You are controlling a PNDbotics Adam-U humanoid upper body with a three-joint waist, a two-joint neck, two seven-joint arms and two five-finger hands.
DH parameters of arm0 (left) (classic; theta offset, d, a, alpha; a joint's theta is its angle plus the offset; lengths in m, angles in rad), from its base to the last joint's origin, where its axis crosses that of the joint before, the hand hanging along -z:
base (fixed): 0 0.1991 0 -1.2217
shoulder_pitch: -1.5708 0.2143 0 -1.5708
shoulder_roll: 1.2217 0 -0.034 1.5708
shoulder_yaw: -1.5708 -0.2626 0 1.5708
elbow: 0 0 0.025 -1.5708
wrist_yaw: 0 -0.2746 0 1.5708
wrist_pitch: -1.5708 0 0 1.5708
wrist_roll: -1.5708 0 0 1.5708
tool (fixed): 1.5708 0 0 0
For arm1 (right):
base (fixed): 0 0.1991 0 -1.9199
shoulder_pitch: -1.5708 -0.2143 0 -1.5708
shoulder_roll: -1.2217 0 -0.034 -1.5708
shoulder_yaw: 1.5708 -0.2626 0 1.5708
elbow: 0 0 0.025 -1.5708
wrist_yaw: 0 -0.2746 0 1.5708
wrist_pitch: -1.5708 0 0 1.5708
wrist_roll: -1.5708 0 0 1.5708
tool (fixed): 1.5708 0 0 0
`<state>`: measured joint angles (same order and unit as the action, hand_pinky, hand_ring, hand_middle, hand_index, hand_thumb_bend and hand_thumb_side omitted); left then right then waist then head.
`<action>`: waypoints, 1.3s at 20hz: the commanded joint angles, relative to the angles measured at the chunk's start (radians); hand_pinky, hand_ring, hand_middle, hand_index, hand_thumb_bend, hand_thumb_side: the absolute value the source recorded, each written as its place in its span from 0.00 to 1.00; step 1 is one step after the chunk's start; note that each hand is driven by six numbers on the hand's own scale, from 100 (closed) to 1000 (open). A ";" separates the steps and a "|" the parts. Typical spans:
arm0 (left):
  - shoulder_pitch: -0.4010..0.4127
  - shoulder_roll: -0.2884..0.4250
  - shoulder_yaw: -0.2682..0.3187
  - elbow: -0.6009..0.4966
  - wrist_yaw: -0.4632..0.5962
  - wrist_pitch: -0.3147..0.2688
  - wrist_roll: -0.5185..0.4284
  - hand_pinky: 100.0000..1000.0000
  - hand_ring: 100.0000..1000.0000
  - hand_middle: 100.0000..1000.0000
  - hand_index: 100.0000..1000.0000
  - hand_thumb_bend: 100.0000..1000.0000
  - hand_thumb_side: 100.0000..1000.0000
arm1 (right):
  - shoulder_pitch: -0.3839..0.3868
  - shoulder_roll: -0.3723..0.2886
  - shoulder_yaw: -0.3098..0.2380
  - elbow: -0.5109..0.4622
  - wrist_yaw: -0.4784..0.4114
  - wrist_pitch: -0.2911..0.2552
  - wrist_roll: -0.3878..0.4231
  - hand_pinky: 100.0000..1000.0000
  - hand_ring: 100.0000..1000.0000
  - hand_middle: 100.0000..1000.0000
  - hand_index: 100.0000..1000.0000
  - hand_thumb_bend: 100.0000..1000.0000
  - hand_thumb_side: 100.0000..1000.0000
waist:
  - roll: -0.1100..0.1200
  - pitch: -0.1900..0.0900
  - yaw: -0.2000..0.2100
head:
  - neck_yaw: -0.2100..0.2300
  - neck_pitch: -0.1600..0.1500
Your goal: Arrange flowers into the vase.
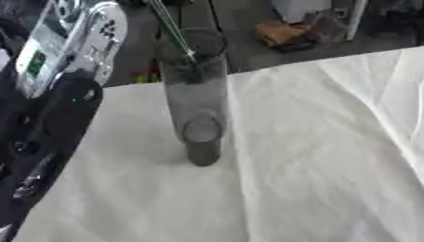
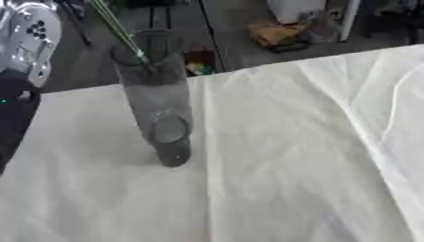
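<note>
Far left of the frame is taken up by the left arm [image 1: 58,108], black lower down with a silver-white shell in the upper left, running down that edge, but the left hand itself never gets into either view, so I can't tell whether its fingers are open, closed or holding anything. Same for the right hand, it's just not in shot. Moving right, the vase [image 1: 196,94] is a clear glass cylinder standing on the white cloth [image 1: 314,156], left of centre, and a bundle of thin green stems [image 1: 174,30] goes into its mouth from the top edge of the frame; the flower heads are cut off, so no idea what holds the top end. My worry is tipping: the vase looks tall and narrow, the arm sits near it, and a sideways pull on the stems or a brush from that arm could likely knock it over. The cloth is creased too, which probably doesn't help. The left eye view shows much more of the arm; the right eye view shows only a sliver but catches some colourful bits [image 2: 198,64] behind the vase.
</note>
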<state>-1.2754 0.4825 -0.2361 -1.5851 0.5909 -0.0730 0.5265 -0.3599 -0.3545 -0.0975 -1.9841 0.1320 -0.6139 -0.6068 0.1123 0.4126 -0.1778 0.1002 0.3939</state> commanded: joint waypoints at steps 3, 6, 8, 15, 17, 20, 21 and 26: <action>-0.012 0.012 -0.006 -0.003 -0.017 0.004 -0.012 0.00 0.00 0.00 0.00 0.00 0.65 | -0.009 -0.007 -0.002 -0.016 0.004 -0.009 -0.009 0.73 0.81 0.54 0.87 0.00 1.00 | -0.004 -0.018 -0.005 | 0.002 -0.016; -0.009 0.009 -0.011 -0.003 -0.023 -0.001 -0.024 0.00 0.00 0.00 0.00 0.00 0.64 | -0.011 -0.005 -0.002 -0.016 0.004 -0.009 -0.008 0.73 0.81 0.53 0.87 0.00 1.00 | -0.002 -0.015 -0.007 | 0.002 -0.020; -0.009 0.008 -0.013 -0.002 -0.027 -0.003 -0.031 0.00 0.00 0.00 0.00 0.00 0.64 | -0.012 -0.004 -0.002 -0.016 0.004 -0.008 -0.007 0.73 0.81 0.53 0.87 0.00 1.00 | -0.001 -0.013 -0.007 | 0.002 -0.022; -0.009 0.003 -0.022 0.013 -0.042 -0.002 -0.046 0.00 0.00 0.00 0.00 0.00 0.64 | -0.015 -0.003 -0.001 -0.016 0.005 -0.007 -0.004 0.73 0.81 0.53 0.87 0.00 1.00 | 0.002 -0.006 -0.011 | 0.004 -0.024; -0.007 0.004 -0.025 0.019 -0.049 -0.003 -0.053 0.00 0.00 0.00 0.00 0.00 0.64 | -0.015 -0.003 -0.001 -0.016 0.005 -0.007 -0.004 0.73 0.81 0.53 0.87 0.00 1.00 | 0.002 -0.006 -0.011 | 0.004 -0.024; -0.005 0.008 -0.031 0.027 -0.060 -0.002 -0.067 0.00 0.00 0.00 0.00 0.00 0.63 | -0.014 -0.003 -0.001 -0.016 0.005 -0.007 -0.004 0.73 0.81 0.53 0.87 0.00 1.00 | 0.002 -0.006 -0.009 | 0.004 -0.022; -0.004 0.008 -0.033 0.031 -0.063 -0.001 -0.071 0.00 0.00 0.00 0.00 0.00 0.64 | -0.015 -0.003 -0.001 -0.016 0.005 -0.007 -0.004 0.73 0.81 0.53 0.87 0.00 1.00 | 0.002 -0.006 -0.009 | 0.004 -0.022; -0.001 0.011 -0.039 0.049 -0.080 0.002 -0.084 0.00 0.00 0.00 0.00 0.00 0.64 | -0.015 -0.002 -0.001 -0.016 0.005 -0.007 -0.004 0.73 0.81 0.53 0.87 0.00 1.00 | 0.003 -0.005 -0.011 | 0.004 -0.023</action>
<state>-1.2599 0.4740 -0.2789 -1.5312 0.5202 -0.0704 0.4489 -0.3654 -0.3474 -0.0975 -1.9841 0.1321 -0.6091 -0.6021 0.1210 0.4271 -0.1881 0.1033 0.3840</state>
